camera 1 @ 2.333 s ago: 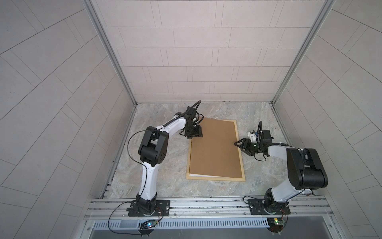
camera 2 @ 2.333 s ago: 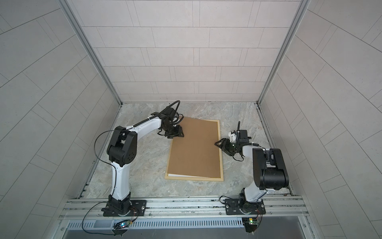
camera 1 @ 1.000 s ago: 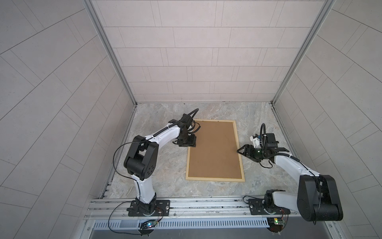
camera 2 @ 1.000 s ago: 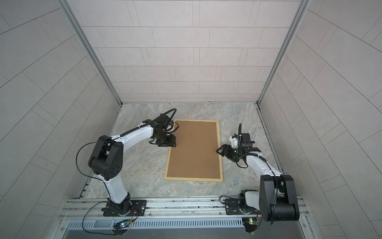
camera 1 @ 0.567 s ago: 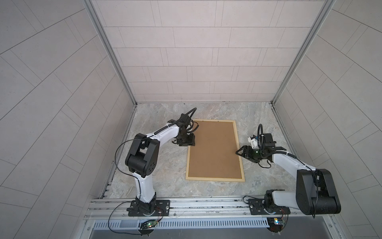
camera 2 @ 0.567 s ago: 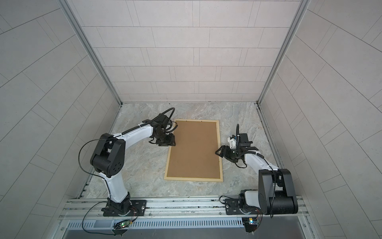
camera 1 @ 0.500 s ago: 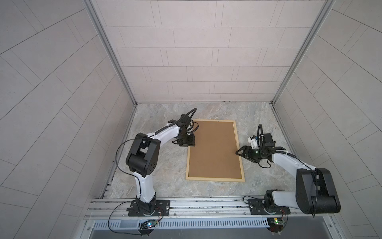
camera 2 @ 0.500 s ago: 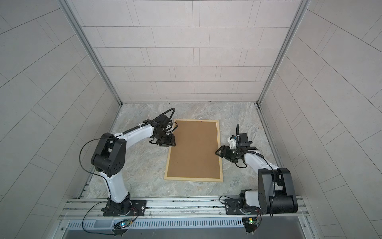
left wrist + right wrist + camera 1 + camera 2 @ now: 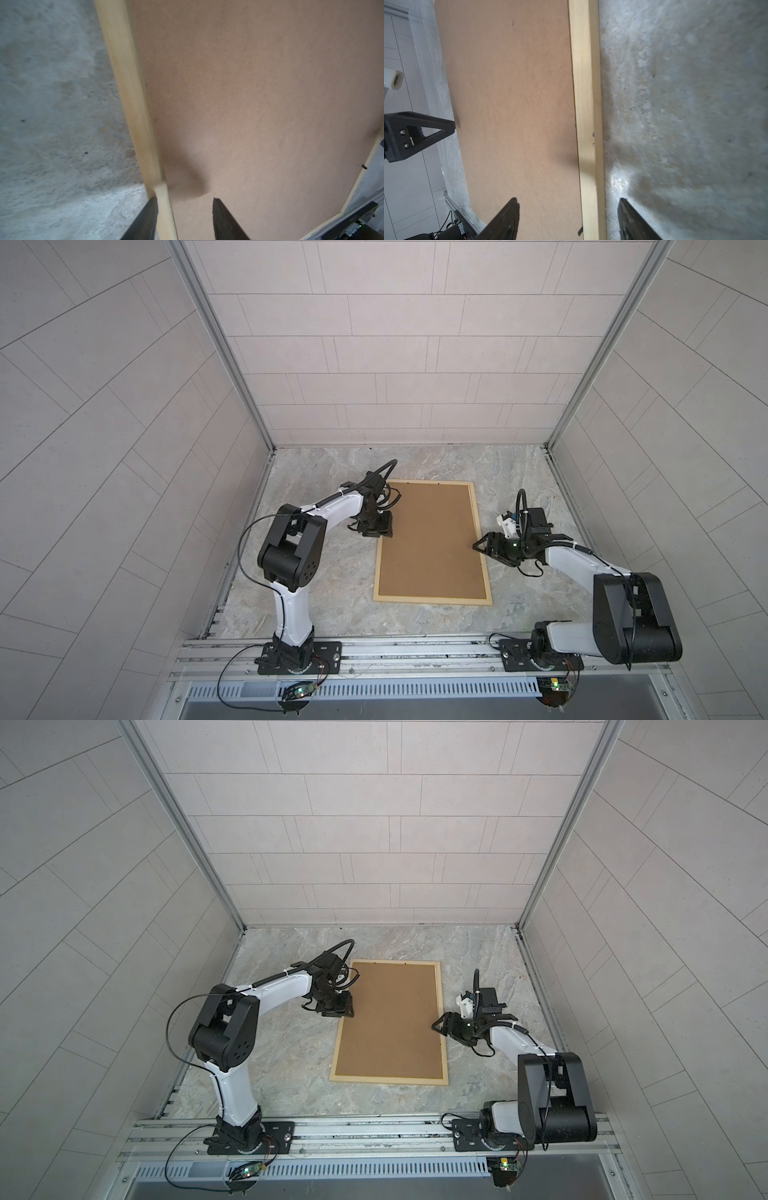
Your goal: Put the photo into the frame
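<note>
- Frame (image 9: 135, 104) bar sits between left gripper (image 9: 184, 199) jaws, parted, not clamping; right gripper (image 9: 568, 199) likewise.
- Both top views alone show grippers at frame's 10 and 3 o'clock.

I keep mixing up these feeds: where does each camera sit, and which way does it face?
Top views: high in front, looking down on the table, frame and board; left arm and right arm show.
Left wrist: on the left arm, facing one frame bar; left gripper shows.
Right wrist: on the right arm, facing the opposite bar; right gripper and left gripper show.
Shared: wrist views both see the board.
</note>
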Robot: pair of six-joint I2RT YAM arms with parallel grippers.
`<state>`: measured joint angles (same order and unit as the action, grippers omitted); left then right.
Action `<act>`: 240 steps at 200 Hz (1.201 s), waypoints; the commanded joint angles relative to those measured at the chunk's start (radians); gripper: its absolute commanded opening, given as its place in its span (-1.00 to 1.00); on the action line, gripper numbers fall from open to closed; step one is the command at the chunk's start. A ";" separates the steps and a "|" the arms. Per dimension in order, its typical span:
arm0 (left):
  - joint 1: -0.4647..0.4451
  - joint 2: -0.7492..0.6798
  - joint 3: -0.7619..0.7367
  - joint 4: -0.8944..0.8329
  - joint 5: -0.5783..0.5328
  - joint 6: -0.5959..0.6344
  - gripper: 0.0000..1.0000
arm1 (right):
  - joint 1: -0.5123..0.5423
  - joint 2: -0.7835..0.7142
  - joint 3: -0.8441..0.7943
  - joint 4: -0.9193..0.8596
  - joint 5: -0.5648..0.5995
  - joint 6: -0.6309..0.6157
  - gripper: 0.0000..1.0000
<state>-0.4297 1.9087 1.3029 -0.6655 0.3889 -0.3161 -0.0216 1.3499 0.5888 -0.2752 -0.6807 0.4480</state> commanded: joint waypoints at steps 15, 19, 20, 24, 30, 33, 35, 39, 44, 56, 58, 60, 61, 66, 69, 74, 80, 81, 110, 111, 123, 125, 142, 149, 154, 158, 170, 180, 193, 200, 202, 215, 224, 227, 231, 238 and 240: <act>-0.014 -0.023 0.004 -0.025 -0.103 -0.009 -0.11 | 0.005 0.016 -0.009 0.008 -0.014 -0.013 0.40; -0.015 -0.028 0.004 -0.025 -0.109 -0.010 -0.11 | 0.006 0.016 -0.009 0.008 -0.013 -0.013 0.40; -0.015 -0.030 0.004 -0.026 -0.110 -0.009 -0.11 | 0.006 0.017 -0.009 0.008 -0.013 -0.013 0.40; -0.015 -0.032 0.005 -0.027 -0.109 -0.008 -0.11 | 0.005 0.016 -0.010 0.009 -0.013 -0.012 0.40; -0.016 -0.033 0.009 -0.034 -0.105 -0.006 -0.11 | 0.006 0.015 -0.010 0.010 -0.010 -0.012 0.40; -0.017 -0.031 0.011 -0.039 -0.103 -0.004 -0.11 | 0.006 0.016 -0.010 0.011 -0.011 -0.012 0.40; -0.018 -0.028 0.013 -0.042 -0.102 -0.003 -0.11 | 0.006 0.017 -0.011 0.011 -0.011 -0.012 0.40; -0.020 -0.023 0.018 -0.052 -0.103 -0.003 -0.11 | 0.006 0.016 -0.011 0.011 -0.011 -0.012 0.40; -0.021 -0.018 0.024 -0.060 -0.101 0.000 -0.11 | 0.005 0.017 -0.009 0.011 -0.011 -0.012 0.40; -0.024 -0.005 0.023 -0.063 -0.089 0.004 -0.11 | 0.005 0.020 -0.010 0.014 -0.009 -0.010 0.40; -0.024 -0.003 0.022 -0.062 -0.088 0.005 -0.11 | 0.005 0.021 -0.009 0.014 -0.009 -0.009 0.40; -0.026 -0.001 0.022 -0.062 -0.086 0.005 -0.12 | 0.006 0.022 -0.009 0.015 -0.009 -0.009 0.40; -0.027 0.000 0.022 -0.062 -0.086 0.006 -0.12 | 0.006 0.022 -0.009 0.016 -0.010 -0.009 0.40; -0.027 0.005 0.022 -0.062 -0.082 0.007 -0.11 | 0.006 0.023 -0.009 0.017 -0.012 -0.008 0.40; -0.027 0.008 0.020 -0.060 -0.077 0.008 -0.12 | 0.005 0.024 -0.008 0.016 -0.013 -0.008 0.40; -0.029 0.013 0.021 -0.059 -0.069 0.009 -0.14 | 0.006 0.024 -0.009 0.015 -0.012 -0.009 0.40; -0.032 0.019 0.020 -0.057 -0.064 0.009 -0.16 | 0.006 0.023 -0.009 0.014 -0.011 -0.009 0.40; -0.032 0.018 0.021 -0.057 -0.063 0.009 -0.16 | 0.006 0.024 -0.009 0.014 -0.011 -0.009 0.40; -0.050 0.030 0.023 -0.045 -0.022 0.009 -0.21 | 0.006 0.024 -0.011 0.016 -0.009 -0.007 0.40; -0.051 0.031 0.023 -0.044 -0.021 0.009 -0.21 | 0.006 0.024 -0.010 0.016 -0.009 -0.007 0.40; -0.055 0.034 0.023 -0.036 0.001 0.009 -0.23 | 0.006 0.028 -0.012 0.018 -0.011 -0.006 0.40; -0.056 0.035 0.023 -0.035 0.005 0.008 -0.23 | 0.005 0.028 -0.012 0.018 -0.013 -0.006 0.40; -0.058 0.044 0.024 -0.021 0.054 0.010 -0.28 | 0.006 0.035 -0.015 0.024 -0.016 -0.004 0.40; -0.058 0.045 0.024 -0.016 0.071 0.010 -0.28 | 0.006 0.040 -0.015 0.025 -0.018 -0.002 0.40; -0.058 0.044 0.023 -0.011 0.081 0.009 -0.29 | 0.006 0.043 -0.015 0.025 -0.019 -0.002 0.40; -0.058 0.042 0.023 -0.005 0.087 0.009 -0.30 | 0.006 0.047 -0.015 0.026 -0.021 -0.003 0.40; -0.058 0.027 0.018 0.009 0.095 0.002 -0.31 | 0.009 0.055 -0.018 0.030 -0.026 -0.002 0.40; -0.058 0.012 0.015 0.025 0.111 -0.003 -0.31 | 0.009 0.062 -0.023 0.037 -0.028 0.003 0.40; -0.058 -0.003 0.016 0.044 0.146 -0.009 -0.30 | 0.009 0.076 -0.031 0.052 -0.036 0.011 0.40; -0.058 -0.008 0.013 0.059 0.168 -0.014 -0.30 | 0.009 0.085 -0.035 0.061 -0.044 0.016 0.40; -0.058 -0.008 0.014 0.063 0.174 -0.016 -0.30 | 0.009 0.088 -0.036 0.063 -0.045 0.018 0.40; -0.058 -0.011 0.015 0.080 0.223 -0.022 -0.30 | 0.009 0.109 -0.041 0.079 -0.063 0.026 0.40; -0.058 -0.011 0.013 0.099 0.265 -0.028 -0.30 | 0.009 0.122 -0.045 0.090 -0.077 0.034 0.40; -0.058 -0.013 0.011 0.105 0.275 -0.031 -0.30 | 0.010 0.126 -0.046 0.092 -0.081 0.036 0.40; -0.058 -0.014 0.011 0.111 0.288 -0.034 -0.30 | 0.009 0.130 -0.047 0.095 -0.083 0.038 0.39; -0.058 -0.014 0.010 0.115 0.303 -0.038 -0.31 | 0.009 0.136 -0.049 0.097 -0.085 0.038 0.39; -0.058 -0.015 0.009 0.116 0.306 -0.038 -0.31 | 0.010 0.136 -0.049 0.098 -0.085 0.038 0.39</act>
<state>-0.4549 1.9244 1.3128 -0.6544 0.4599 -0.3382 -0.0326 1.4254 0.5823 -0.1848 -0.7082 0.4679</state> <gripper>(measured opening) 0.349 0.696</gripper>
